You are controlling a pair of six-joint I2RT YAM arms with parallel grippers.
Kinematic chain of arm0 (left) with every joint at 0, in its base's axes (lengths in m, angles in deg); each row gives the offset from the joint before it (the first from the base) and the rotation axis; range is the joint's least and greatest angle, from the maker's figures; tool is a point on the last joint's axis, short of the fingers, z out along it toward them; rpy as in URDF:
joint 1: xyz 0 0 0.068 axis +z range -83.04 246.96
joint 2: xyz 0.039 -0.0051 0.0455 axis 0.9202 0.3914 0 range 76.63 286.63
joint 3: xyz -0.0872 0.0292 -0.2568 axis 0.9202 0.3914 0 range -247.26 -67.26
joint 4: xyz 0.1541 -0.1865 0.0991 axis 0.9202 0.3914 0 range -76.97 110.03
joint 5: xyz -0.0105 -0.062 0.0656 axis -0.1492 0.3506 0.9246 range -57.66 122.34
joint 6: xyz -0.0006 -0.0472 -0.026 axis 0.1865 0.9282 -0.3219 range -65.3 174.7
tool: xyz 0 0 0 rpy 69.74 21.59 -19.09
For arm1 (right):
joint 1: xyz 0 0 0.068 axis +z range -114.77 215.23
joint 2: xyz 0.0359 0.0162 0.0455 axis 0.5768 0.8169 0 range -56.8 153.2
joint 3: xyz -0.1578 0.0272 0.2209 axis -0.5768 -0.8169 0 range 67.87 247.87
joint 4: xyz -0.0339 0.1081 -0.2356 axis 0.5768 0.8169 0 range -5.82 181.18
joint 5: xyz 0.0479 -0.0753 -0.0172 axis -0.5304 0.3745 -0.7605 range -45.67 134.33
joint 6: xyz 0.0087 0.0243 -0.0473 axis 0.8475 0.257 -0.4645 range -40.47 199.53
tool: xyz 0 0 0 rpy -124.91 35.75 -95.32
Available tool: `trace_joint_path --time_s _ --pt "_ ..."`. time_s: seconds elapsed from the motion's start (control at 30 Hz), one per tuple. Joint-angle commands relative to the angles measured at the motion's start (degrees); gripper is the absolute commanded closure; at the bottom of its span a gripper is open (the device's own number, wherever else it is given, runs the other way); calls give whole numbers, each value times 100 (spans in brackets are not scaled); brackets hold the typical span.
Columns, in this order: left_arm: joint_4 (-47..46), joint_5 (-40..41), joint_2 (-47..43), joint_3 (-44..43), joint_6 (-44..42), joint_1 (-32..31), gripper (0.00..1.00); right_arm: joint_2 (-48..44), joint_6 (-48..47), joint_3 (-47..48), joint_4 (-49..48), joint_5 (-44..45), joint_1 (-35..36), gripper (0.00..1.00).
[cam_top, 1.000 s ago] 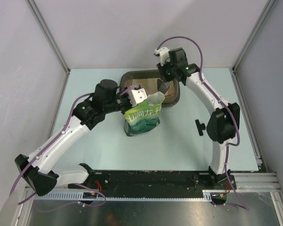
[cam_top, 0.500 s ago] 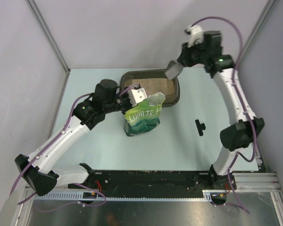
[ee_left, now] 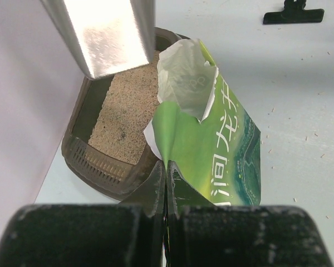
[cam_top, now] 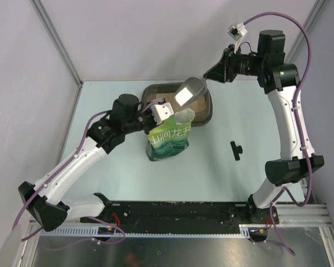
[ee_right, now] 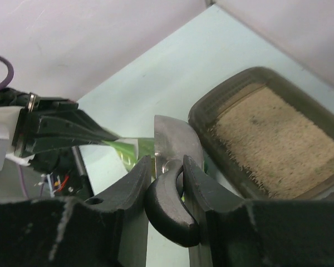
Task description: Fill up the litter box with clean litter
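The litter box is a dark rounded tray at the back of the table, and beige clean litter covers its floor. In the left wrist view the litter lies level inside the box. My left gripper is shut on the side edge of an opened green bag that stands upright against the box's near rim. My right gripper is shut on the black handle of a silver scoop, which hangs above the box and the bag's mouth. I cannot tell what the scoop holds.
A black clip lies on the pale table to the right of the green bag. Grey walls with metal frame posts close in the table at the back and on both sides. The left gripper sits beside the box's near left corner.
The right arm has lifted the scoop out of the litter box and swung up and back to the right; the scoop now hangs above the box. The left arm and the bag have not moved.
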Motion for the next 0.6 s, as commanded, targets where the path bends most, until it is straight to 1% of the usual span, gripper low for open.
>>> trace_joint_path --time_s 0.0,0.23,0.33,0.57 --pt "-687 27 -136 -105 214 9 100 122 -344 455 640 -650 -57 100" --pt "-687 0 -162 -105 311 9 100 280 -1046 508 1482 -641 -57 100" --pt "-687 -26 -206 -105 364 9 100 324 -1197 438 1625 -598 -39 100" --pt "-687 -35 -268 -53 311 9 100 385 -1733 271 1572 280 487 100"
